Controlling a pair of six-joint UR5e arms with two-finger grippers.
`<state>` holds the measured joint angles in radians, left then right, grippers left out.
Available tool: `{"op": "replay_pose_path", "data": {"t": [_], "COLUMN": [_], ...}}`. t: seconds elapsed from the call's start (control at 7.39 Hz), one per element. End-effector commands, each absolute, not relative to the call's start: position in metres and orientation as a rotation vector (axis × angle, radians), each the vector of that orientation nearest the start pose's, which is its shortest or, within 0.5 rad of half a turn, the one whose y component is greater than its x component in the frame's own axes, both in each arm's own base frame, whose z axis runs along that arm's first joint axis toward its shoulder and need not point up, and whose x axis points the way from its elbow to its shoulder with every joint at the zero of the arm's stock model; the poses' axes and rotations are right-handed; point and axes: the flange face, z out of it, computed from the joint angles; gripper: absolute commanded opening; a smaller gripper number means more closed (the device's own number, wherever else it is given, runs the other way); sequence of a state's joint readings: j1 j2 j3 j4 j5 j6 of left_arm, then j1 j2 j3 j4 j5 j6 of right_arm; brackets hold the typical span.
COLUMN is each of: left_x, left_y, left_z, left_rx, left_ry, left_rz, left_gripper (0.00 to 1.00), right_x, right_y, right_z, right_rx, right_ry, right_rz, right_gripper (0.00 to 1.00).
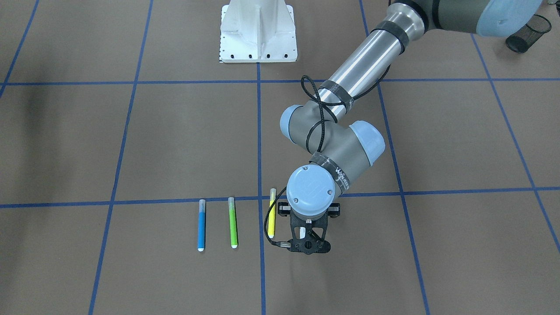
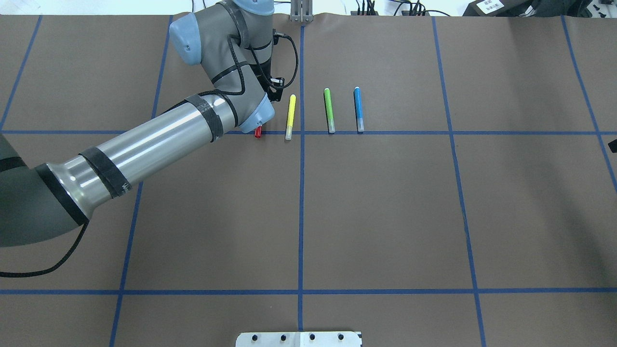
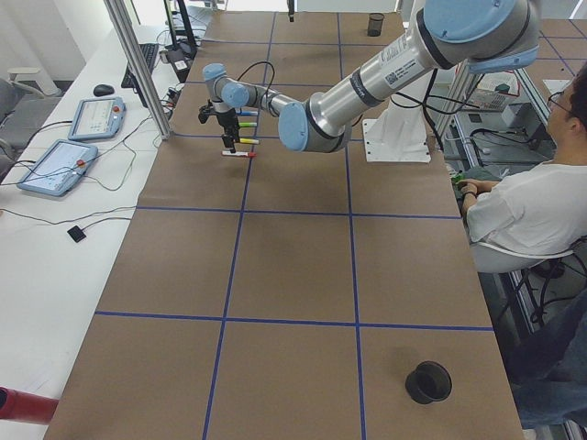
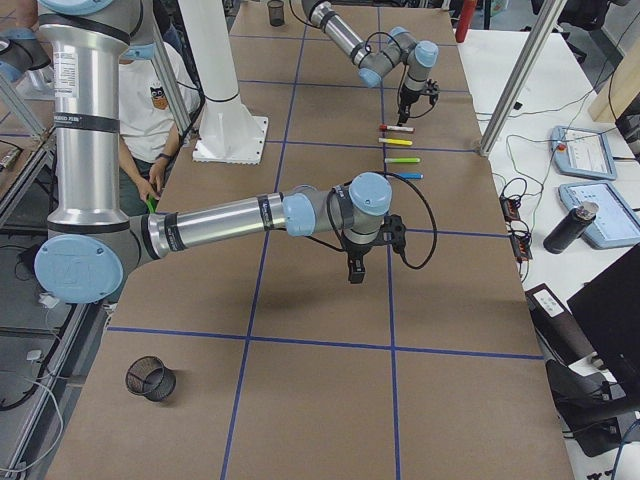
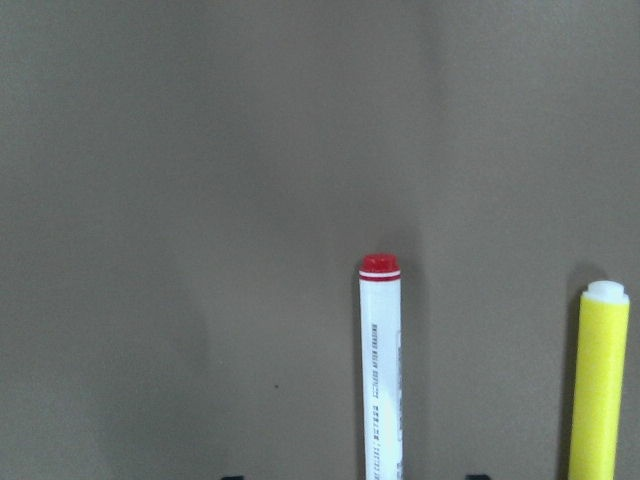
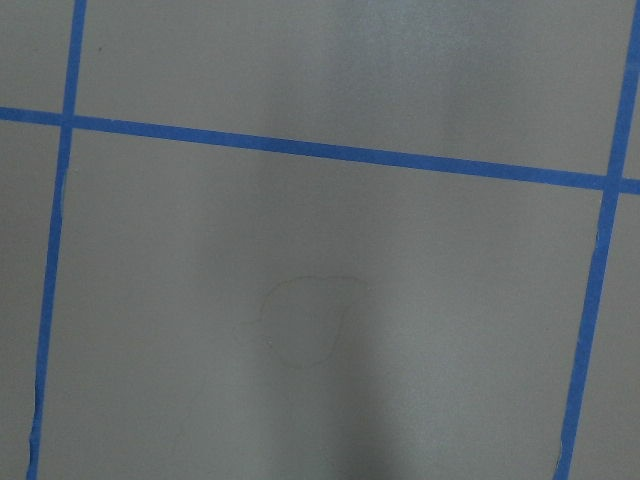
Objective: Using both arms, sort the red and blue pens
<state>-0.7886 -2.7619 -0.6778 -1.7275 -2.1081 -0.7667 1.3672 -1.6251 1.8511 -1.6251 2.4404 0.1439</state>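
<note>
Pens lie in a parallel row on the bench (image 2: 385,217), each apart from its neighbour, so you can take one without disturbing the next. In the overhead view the row sits in the upper middle. The blue pen (image 2: 358,109) is rightmost, then come the green marker (image 2: 329,110) and the yellow marker (image 2: 290,117). At the row's left end only the red cap of the red pen (image 2: 258,131) peeks out from under the left arm (image 2: 144,144).

The left end effector (image 1: 309,245) points straight down over the red pen, which is why the front view, lower middle, hides most of that pen. In the left wrist view the white barrel runs up from the bottom edge. Two dark fingertips (image 5: 232,477) show at that edge, one on either side of the barrel, so the fingers are apart and straddle it without visibly touching. That line-up suits a pinch across the slim barrel, and I judge this to be the approach to the first pick. The yellow marker lies just right of the red pen there, so you want that finger to come down in the gap.

The right arm (image 4: 250,215) hovers mid-bench, well apart from the row. The right end effector (image 4: 355,272) faces bare paper and tape lines (image 6: 300,148), and you cannot tell whether it is apart or together. The blue pen lies at the row's end nearest this arm, so it is probably this arm's share.
</note>
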Motion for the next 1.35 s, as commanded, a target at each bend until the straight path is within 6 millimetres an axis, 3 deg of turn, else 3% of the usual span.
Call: {"op": "replay_pose_path", "data": {"t": [0.0, 0.54, 0.81, 1.22], "left_x": [0.581, 0.589, 0.59, 0.594], "left_y": [-0.693, -0.688, -0.687, -0.683], "left_z": [0.242, 0.242, 0.242, 0.242], "left_rx": [-0.042, -0.038, -0.04, -0.038], "left_ry": [0.698, 0.705, 0.705, 0.707], "left_rz": [0.148, 0.162, 0.159, 0.164], "left_gripper": [0.76, 0.61, 0.47, 0.47], "right_x": [-0.039, -0.039, -0.039, -0.039], "right_y": [-0.469, -0.469, -0.469, -0.469], "right_z": [0.548, 0.549, 0.549, 0.548], "right_rx": [0.001, -0.002, -0.001, 0.001], "right_ry": [-0.882, -0.88, -0.88, -0.881], "right_rz": [-0.125, -0.125, -0.124, -0.126], "right_gripper": [1.0, 1.0, 1.0, 1.0]}}
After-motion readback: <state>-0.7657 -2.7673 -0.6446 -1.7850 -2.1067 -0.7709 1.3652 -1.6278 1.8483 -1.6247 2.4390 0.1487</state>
